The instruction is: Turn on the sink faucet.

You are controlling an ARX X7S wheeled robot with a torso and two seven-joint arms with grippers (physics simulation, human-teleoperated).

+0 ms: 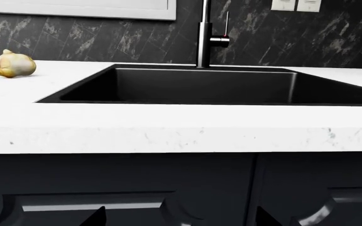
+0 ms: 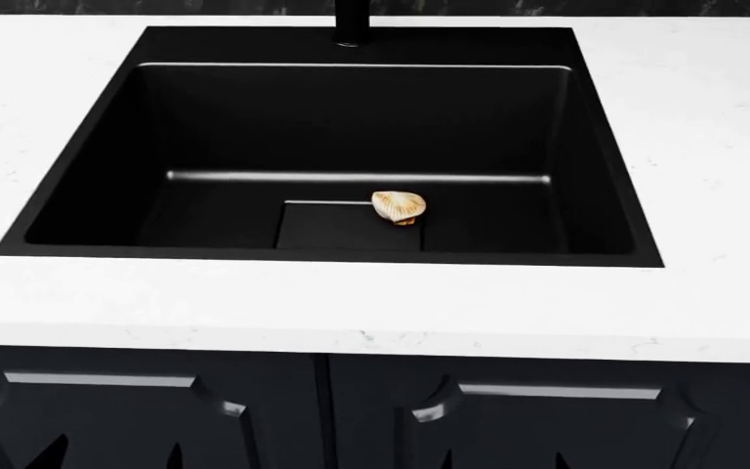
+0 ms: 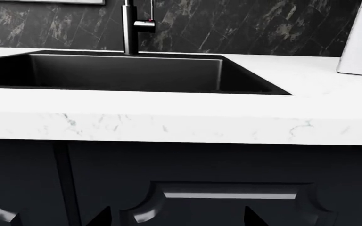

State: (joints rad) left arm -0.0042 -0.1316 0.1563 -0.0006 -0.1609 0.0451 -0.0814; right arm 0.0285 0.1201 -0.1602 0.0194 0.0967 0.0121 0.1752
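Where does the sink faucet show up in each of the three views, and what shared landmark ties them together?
Left wrist view: the sink faucet stands at top centre, lever to its right.
Head view: only its base shows, cut by the top edge.
Right wrist view: it stands at upper left.
Shared landmark: the sink, whose back rim the faucet rises from in all views.
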